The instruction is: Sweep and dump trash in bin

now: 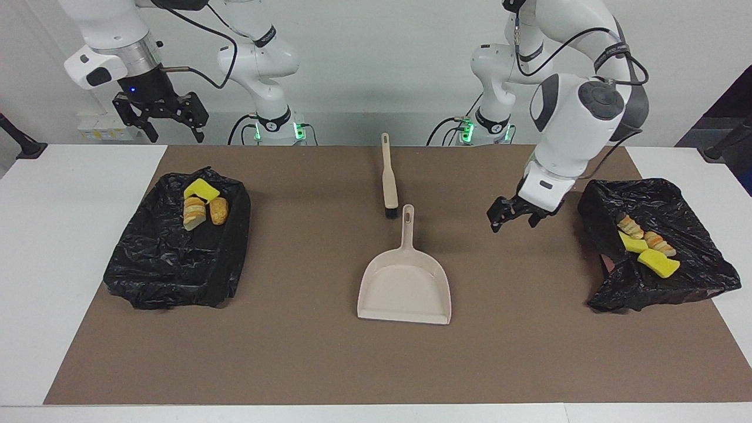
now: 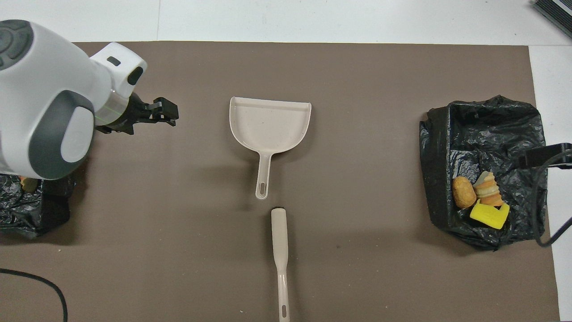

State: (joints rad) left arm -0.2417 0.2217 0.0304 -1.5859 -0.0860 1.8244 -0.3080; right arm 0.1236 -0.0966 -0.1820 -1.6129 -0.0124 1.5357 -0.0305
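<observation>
The beige dustpan lies empty mid-mat, its handle toward the robots. The beige brush lies just nearer to the robots. The trash lies in two black-lined bins. The bin at the right arm's end holds a yellow chunk, a striped piece and a brown bun. The bin at the left arm's end holds yellow chunks and striped pieces. My left gripper is open and empty, well above the mat between dustpan and that bin. My right gripper is open, raised over the table edge near its bin.
A brown mat covers the table's middle, with white table at both ends. The left arm's bulk hides most of its bin in the overhead view. A black cable hangs over the mat from the left arm.
</observation>
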